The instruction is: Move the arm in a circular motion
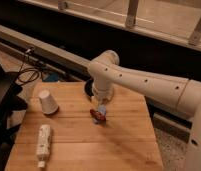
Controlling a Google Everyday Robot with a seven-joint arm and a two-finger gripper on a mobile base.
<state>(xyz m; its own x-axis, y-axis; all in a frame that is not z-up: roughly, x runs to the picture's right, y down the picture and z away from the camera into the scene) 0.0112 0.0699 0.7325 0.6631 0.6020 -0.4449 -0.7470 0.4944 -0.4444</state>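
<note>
The cream-white arm (pixel 144 85) reaches in from the right edge over the wooden table (pixel 79 145). Its rounded elbow joint (pixel 105 67) hangs above the table's far middle, with small dark holes along the side. The gripper (pixel 100 110) points down from that joint over the table's middle. A small red and blue object (pixel 98 116) sits right under its tip. I cannot tell whether the gripper touches it.
An upturned white paper cup (pixel 47 102) stands at the table's left. A white bottle-like object (pixel 43 144) lies near the front left. A dark round object (pixel 89 88) sits at the far edge behind the arm. Black cables (pixel 26 75) lie on the floor at left.
</note>
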